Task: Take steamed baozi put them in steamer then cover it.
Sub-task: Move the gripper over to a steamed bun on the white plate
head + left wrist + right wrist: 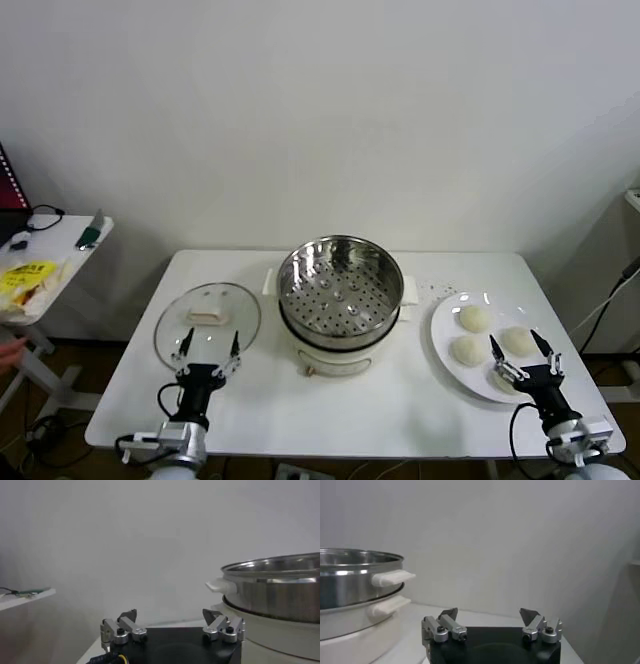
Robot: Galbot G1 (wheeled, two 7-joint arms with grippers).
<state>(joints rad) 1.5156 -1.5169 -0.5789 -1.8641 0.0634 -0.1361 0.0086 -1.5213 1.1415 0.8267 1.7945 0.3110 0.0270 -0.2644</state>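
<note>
I have both hands spread and empty at the bench's near edge, left hand (208,348) by the cover (207,318), right hand (522,349) over the plated baozi (474,318), flanking the empty steamer (341,283) for short reaches.

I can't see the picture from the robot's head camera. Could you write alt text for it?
An empty steel steamer sits mid-table, its glass cover lying to the left and a plate of four baozi to the right. The open left gripper hovers by the cover, the open right gripper over the plate.
</note>
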